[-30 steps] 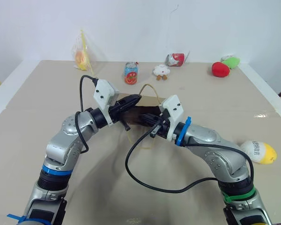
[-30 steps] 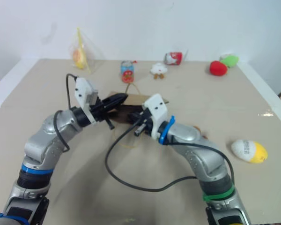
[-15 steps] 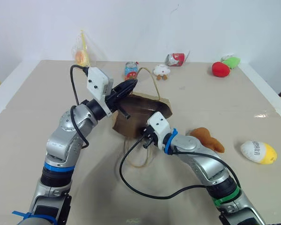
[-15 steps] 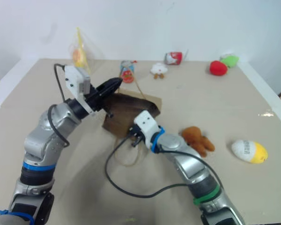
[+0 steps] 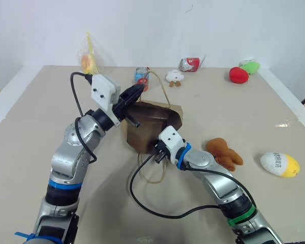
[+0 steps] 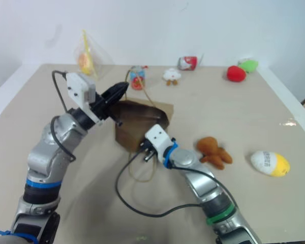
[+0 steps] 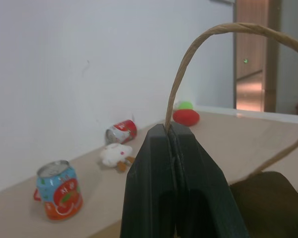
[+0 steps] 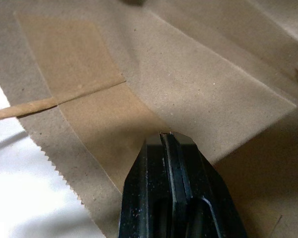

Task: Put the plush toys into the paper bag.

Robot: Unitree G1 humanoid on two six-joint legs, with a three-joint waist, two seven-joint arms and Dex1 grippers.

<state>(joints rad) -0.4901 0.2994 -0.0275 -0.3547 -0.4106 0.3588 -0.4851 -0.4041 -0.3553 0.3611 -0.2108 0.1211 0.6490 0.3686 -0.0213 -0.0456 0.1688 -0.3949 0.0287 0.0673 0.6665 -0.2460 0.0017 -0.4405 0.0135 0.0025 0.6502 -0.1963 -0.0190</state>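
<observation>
Left eye view: our left gripper (image 5: 138, 89) pinches the paper bag (image 5: 151, 127) handle mid-table; our right gripper (image 5: 156, 154) clamps its near edge. Orange-brown plush (image 5: 224, 152) and egg plush (image 5: 279, 164) lie right.

A staged robot test room or lab is suggested rather than a home or shop. A plain tabletop (image 5: 35, 127) covered in beige sheeting is set against a bare white wall (image 5: 152, 30). Unrelated props are lined up along the tabletop's far edge: a printed drink can (image 5: 141, 76), a tipped red can (image 5: 190, 64), a clear packet (image 5: 88, 60) near the far left corner, and a red and green plush (image 5: 242, 71) near the far right corner. A wooden door (image 7: 253, 54) is seen in the left wrist view. Exposed black cables (image 5: 157, 201) are looped from the robot arms.
</observation>
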